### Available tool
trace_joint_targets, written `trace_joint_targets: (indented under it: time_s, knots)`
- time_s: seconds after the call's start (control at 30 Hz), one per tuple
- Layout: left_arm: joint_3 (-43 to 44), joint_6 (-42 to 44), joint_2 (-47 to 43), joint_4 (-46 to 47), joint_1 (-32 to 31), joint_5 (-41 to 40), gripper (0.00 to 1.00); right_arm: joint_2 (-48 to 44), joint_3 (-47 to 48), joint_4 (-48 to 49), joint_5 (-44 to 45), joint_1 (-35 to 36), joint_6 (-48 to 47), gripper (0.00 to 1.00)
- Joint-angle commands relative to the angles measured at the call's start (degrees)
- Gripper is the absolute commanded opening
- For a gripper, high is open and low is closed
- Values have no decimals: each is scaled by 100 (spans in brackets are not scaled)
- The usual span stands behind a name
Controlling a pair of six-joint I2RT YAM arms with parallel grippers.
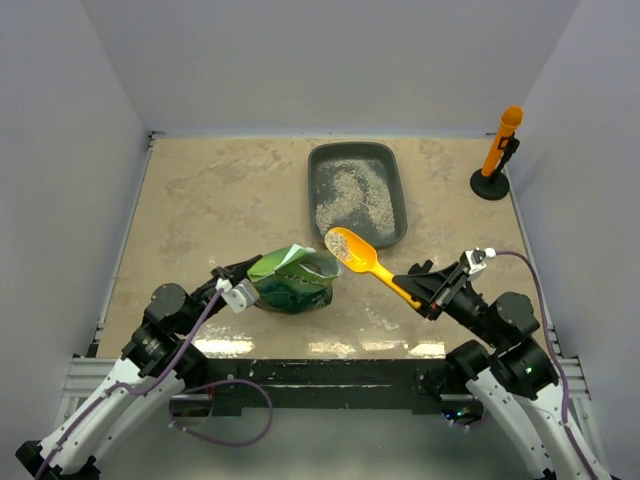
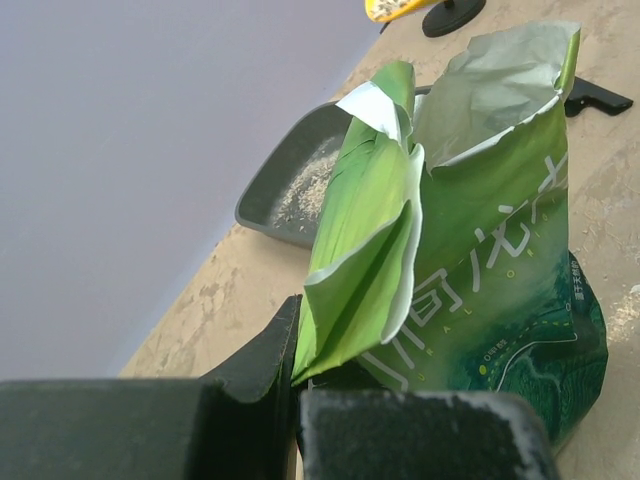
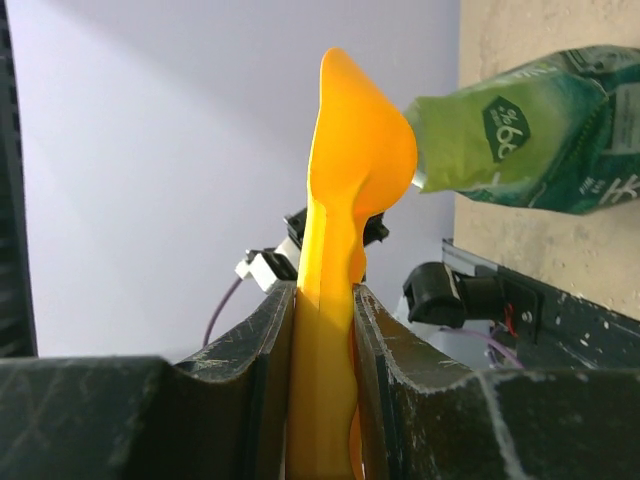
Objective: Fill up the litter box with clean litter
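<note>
Left gripper (image 1: 247, 272) pinching green bag (image 1: 293, 281) edge, right gripper (image 1: 412, 292) clamping orange scoop (image 1: 356, 254) handle with clean litter (image 1: 352, 201) strewn in litter box (image 1: 395, 172) beyond.

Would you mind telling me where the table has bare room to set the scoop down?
Free: the far-left tabletop between the left wall and the litter box; also the near-right patch below the box. Crowded: the centre, where the green bag, scoop and both grippers meet.
</note>
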Motion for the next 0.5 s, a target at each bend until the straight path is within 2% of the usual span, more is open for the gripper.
trace_joint_targets:
  time_s: [0.0,0.2,0.47]
  knots:
    - [5,-84,99,544,77,-13,0,176,19,984,603,18,371,0]
    - [-48,-198,275,738,77,286,0,869,-157,1845,1078,18,433,0]
    - [-179,-268,4,826,68,321,0,2653,-736,4244,1316,-209,319,0]
